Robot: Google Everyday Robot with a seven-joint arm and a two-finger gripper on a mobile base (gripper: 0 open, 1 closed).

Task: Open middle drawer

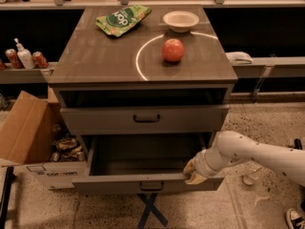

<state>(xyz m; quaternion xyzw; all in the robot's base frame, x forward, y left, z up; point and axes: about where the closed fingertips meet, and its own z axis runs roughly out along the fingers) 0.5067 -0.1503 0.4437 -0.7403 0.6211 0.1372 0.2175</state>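
Well, claw [193, 171] on smooth middle drawer [114, 185].

Robot lab, arm's hand [193, 171] at drawer [109, 184] rim

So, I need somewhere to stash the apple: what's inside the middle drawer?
Only bare grey floor shows in the middle drawer. Its rear is shadowed under the drawer above, and the gripper at the right front rim covers that corner.

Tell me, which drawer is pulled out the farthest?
The middle drawer, whose plain grey inside shows; the tool sits at its front edge, right of the handle. The drawer above it is only slightly out.
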